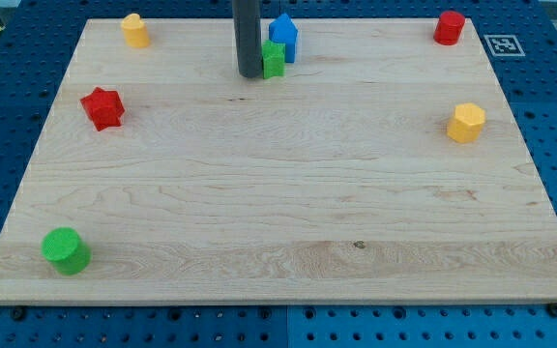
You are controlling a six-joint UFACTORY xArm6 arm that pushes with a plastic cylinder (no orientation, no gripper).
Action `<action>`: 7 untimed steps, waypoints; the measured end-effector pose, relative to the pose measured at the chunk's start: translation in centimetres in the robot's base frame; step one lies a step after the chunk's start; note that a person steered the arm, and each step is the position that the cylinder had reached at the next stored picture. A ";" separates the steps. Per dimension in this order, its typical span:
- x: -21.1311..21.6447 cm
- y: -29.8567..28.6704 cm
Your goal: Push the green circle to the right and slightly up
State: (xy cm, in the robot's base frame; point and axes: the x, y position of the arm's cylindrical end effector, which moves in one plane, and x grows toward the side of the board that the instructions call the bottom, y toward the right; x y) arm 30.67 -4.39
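nearest the view's bottom, at the left corner of the wooden board [288, 232], stands the green circle [66, 250], a short upright cylinder, alone and close to the board's left and bottom edges. nothing touches it. this is the task's thing and it has not been engaged.

further up, at mid height, the red star [102, 107] lies near the left edge and the yellow hexagon-like block [466, 123] near the right edge; both are well apart from the green circle.

at the view's top, my tip [249, 75] rests on the board just left of a small green block [274, 59], which sits against a blue block [283, 37] with a peaked top. whether the tip touches the green block cannot be settled from this angle; it appears to be touching or very nearly so. a yellow block [135, 30] occupies the top left and a red cylinder [449, 27] the top right. the arm carries no gripper; the rod holds nothing and can only push.

assessment: the tip is well apart from the target. it should travel down the board, passing right of the red star, and settle at the circle's left and slightly lower side. room there is scant, so the approach must be careful. contact should be centred, since a round block slips off a glancing push.
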 end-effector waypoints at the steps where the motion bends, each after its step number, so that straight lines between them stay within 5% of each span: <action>1: 0.0 0.0; 4: 19.1 -0.7; 7: 20.4 -17.7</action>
State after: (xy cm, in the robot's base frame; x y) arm 51.03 -22.07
